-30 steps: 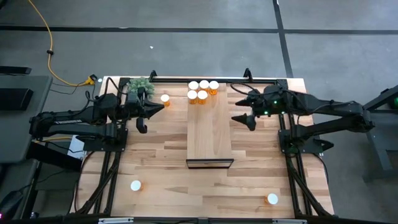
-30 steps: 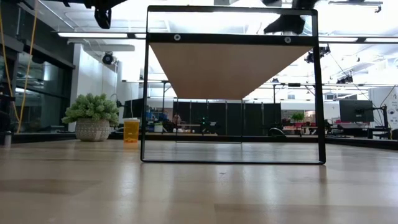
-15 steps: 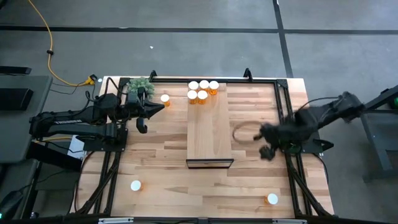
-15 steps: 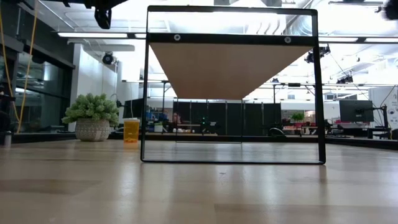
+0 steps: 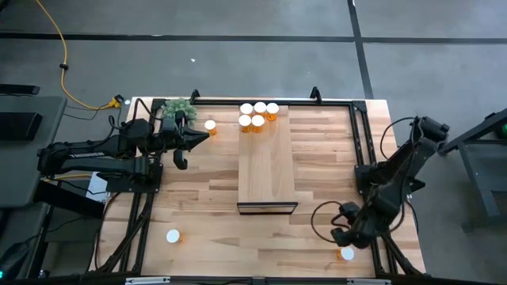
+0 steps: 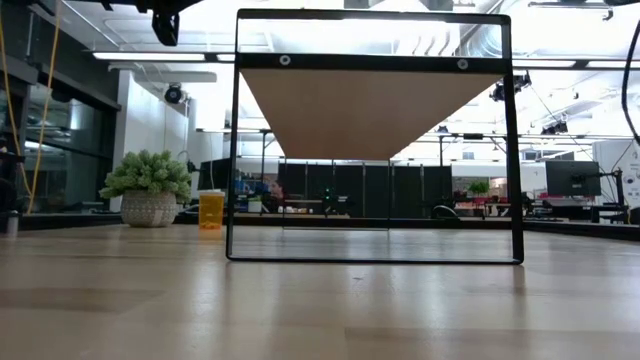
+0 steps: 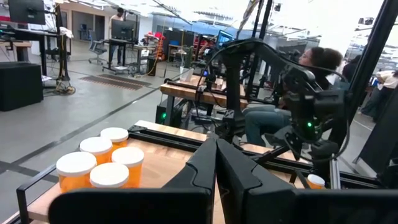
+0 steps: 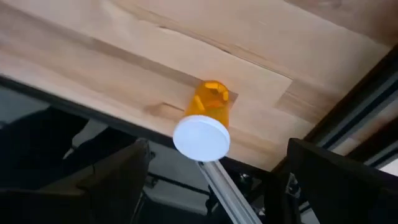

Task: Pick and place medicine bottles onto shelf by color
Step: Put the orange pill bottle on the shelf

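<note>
Right hand [image 5: 346,241], fingers spread wide, is hovering over a white-capped medicine bottle [image 8: 203,127] well beyond the shelf's [image 5: 266,170] dark end. Reach step; next: descend, close. Left hand [image 7: 216,168] is waiting, pressed together.

1. In the low view, the top of the shelf [image 6: 372,100] is hidden; only its underside is shown, so the medicine bottles [image 5: 258,115] standing on it cannot be seen there.
2. In the high view, one bottle [image 5: 347,254] near the worktop's [image 5: 206,186] near right corner is partly covered by the right claw [image 5: 346,237].
3. In the right wrist view, the claw's fingers [image 8: 329,186] are blurred and cut off by the picture's edge.
</note>
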Controlling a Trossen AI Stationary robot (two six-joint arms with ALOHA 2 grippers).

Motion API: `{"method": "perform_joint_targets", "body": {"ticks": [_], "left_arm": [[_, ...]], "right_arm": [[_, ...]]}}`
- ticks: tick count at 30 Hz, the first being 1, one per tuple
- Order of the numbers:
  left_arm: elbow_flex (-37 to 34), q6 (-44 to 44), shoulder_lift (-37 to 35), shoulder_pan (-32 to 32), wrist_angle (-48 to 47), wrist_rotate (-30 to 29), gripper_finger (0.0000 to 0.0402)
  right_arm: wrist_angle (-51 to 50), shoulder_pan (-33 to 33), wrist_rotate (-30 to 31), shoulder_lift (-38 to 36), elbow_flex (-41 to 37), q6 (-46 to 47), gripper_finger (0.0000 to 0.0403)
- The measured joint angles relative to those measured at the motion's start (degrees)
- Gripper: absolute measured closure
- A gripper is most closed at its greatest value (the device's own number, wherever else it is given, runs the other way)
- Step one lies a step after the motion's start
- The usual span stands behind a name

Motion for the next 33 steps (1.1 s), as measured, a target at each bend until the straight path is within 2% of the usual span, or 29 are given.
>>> {"method": "perform_joint_targets", "body": {"ticks": [5, 9, 17, 20, 33], "left_arm": [[0.00, -0.87, 0.00, 0.00, 0.00, 0.02, 0.0401], [0.00, -1.35, -0.01, 0.00, 0.00, 0.01, 0.0401], [0.00, -1.99, 0.00, 0.00, 0.02, 0.02, 0.0401], [0.00, -2.94, 0.00, 0.00, 0.01, 0.02, 0.0401], [0.00, -2.87, -0.02, 0.00, 0.02, 0.02, 0.0401]], "right_arm": [[3.79, 0.38, -0.03, 5.44, 1.01, 1.42, 0.0034], [6.41, 0.38, -2.58, 9.40, 1.09, 1.33, 0.0034], [10.81, 0.51, -3.40, 14.38, 1.09, 2.38, 0.0034], [12.40, 0.64, -6.08, 16.30, 1.09, 2.38, 0.0037], [12.78, 0.77, -7.72, 17.88, 1.09, 2.36, 0.0130]]}}
